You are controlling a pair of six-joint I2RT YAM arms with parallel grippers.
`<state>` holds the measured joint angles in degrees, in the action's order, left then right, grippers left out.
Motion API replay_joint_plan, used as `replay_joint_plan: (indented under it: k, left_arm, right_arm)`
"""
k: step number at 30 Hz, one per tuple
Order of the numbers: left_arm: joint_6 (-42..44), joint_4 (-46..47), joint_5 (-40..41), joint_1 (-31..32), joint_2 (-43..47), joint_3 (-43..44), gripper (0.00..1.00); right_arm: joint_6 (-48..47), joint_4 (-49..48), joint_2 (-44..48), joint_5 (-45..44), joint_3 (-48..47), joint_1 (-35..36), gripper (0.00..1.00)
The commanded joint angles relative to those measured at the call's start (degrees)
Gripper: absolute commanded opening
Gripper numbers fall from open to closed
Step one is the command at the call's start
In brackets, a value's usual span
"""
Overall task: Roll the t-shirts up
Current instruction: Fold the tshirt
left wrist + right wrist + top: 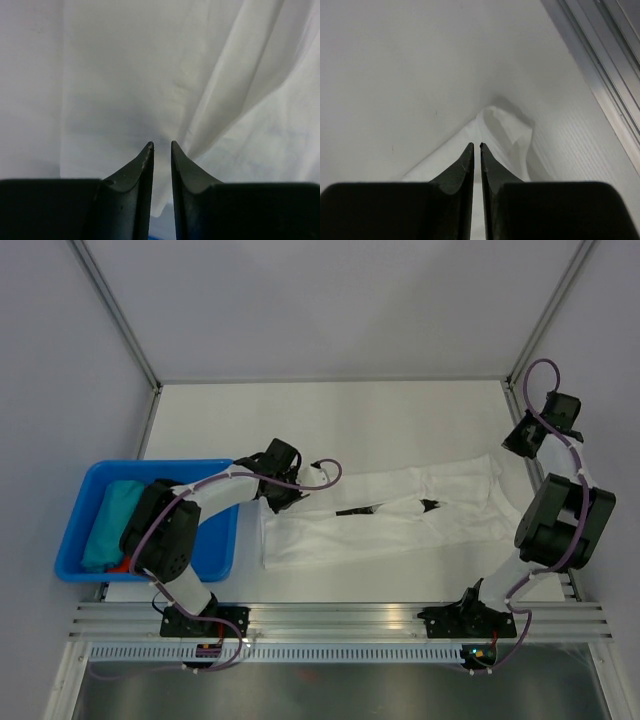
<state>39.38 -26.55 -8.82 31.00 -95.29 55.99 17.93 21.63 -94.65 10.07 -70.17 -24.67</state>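
Observation:
A white t-shirt (400,520) with small black marks lies stretched flat across the table, folded into a long band. My left gripper (283,485) is at its left end. In the left wrist view the left gripper (162,144) stands nearly closed with white cloth (150,75) lying beneath the fingers, not gripped. My right gripper (522,436) hovers at the shirt's far right end. In the right wrist view the right gripper (476,145) is parted by a thin slit, and a rumpled fold of the shirt (507,125) lies just past the tips, not gripped.
A blue bin (150,466) sits at the left, beside the left arm, holding a teal cloth roll (112,520) and a bit of red cloth (122,563). An aluminium rail (600,75) runs along the table's right edge, close to the right gripper.

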Motion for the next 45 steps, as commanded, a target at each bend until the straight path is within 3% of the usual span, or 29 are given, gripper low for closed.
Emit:
replay_joint_plan:
  k: [1,5,11,20,24,27,30,31,35,41,45]
  left_arm:
    - [-4.21,-3.24,2.74,0.20,3.00,5.35,0.26]
    - [-8.16,-4.13,6.96,0.02,2.30,9.83,0.28]
    - [-12.74,-3.25,17.33,-2.87,-6.03,11.34,0.27]
    - [-13.80,-0.70,16.12,-4.20,-9.40,7.65,0.26]
    - [-13.80,-0.61,14.80,-4.20,-7.81,6.51,0.27]
    - [-13.80,-0.53,14.71,-4.20,-7.63,5.45,0.27]
    - [-13.80,-0.44,14.36,-4.20,-7.37,4.83,0.27]
    - [-13.89,-0.44,14.36,-4.20,-7.46,4.83,0.27]
    - [-14.06,-0.52,14.44,-4.20,-6.49,4.31,0.27]
    - [-13.45,0.00,14.97,-4.29,-5.61,2.64,0.27]
    - [-13.18,0.62,15.23,-4.55,-6.14,2.02,0.27]
  right_arm:
    - [-1.41,2.89,-8.50,-1.19,-5.13,-0.30,0.14]
    - [-1.50,3.69,-13.80,0.48,-8.31,-0.03,0.04]
    - [-1.59,2.19,-17.41,1.89,-7.87,0.23,0.05]
    - [0.00,2.98,-18.82,-0.57,-9.81,0.23,0.07]
    - [0.61,0.70,-13.73,-3.12,-7.70,0.32,0.05]
    - [-2.45,2.18,-9.42,-6.89,-8.48,3.99,0.10]
    - [-3.26,4.21,-10.55,-4.46,-8.85,8.57,0.10]
    - [-0.47,2.65,-11.16,-1.57,-8.23,8.84,0.06]
    - [3.23,0.44,-14.76,-6.80,-6.65,8.76,0.02]
    - [5.97,-3.43,-16.71,-7.69,-3.48,5.86,0.00]
    - [6.59,-1.60,-18.90,-8.83,-6.73,5.86,0.01]
